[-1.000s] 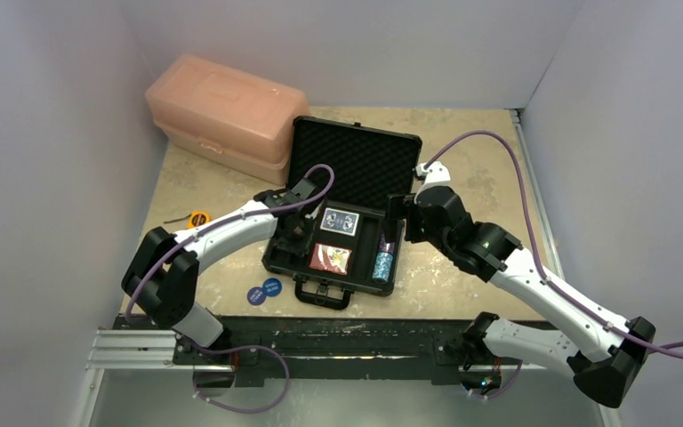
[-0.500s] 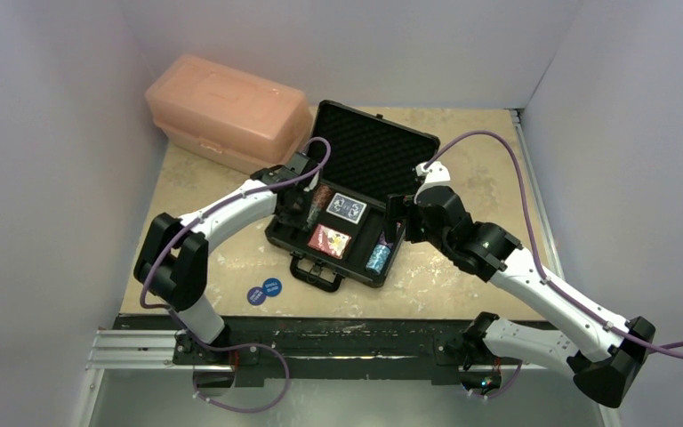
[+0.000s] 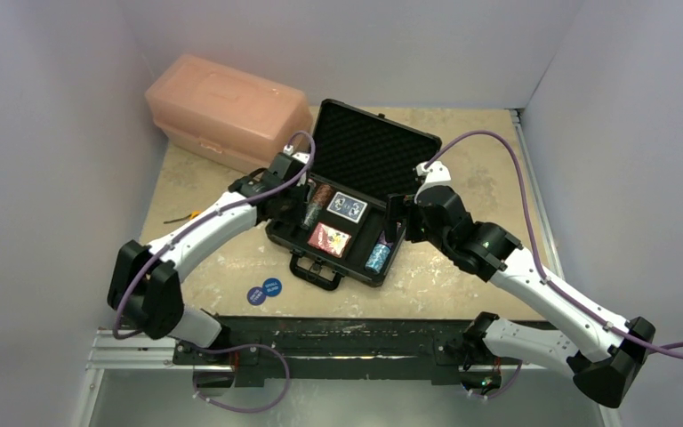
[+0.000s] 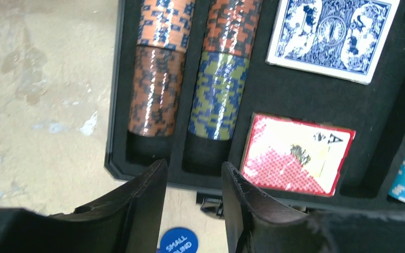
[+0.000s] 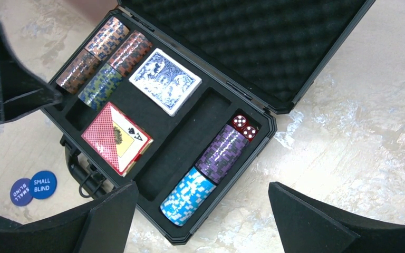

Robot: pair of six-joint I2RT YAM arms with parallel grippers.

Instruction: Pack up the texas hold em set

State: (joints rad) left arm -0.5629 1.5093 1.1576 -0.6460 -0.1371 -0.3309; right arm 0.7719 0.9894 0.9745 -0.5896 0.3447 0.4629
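Nearest us on the counter (image 3: 462,178), two blue discs (image 3: 264,290) lie touching, at 7 o'clock from the black briefcase (image 3: 369,156). The briefcase sits open mid-counter, handle toward us, lid raised at 12 o'clock. Our left gripper (image 4: 194,171) hangs over its 9 o'clock side, released, with nothing in its grip. Our right gripper (image 5: 201,185) hangs at the 3 o'clock side, spread wide and empty. Inside, the red deck (image 5: 117,138) lies nearer and the blue deck (image 5: 164,80) beyond it. Orange and blue-green chip stacks (image 4: 219,95) fill the two left slots. Light-blue chips (image 5: 187,196), purple chips (image 5: 222,153) and two red dice (image 5: 244,126) line the right slot. At 10 o'clock stands the pink box (image 3: 227,107).
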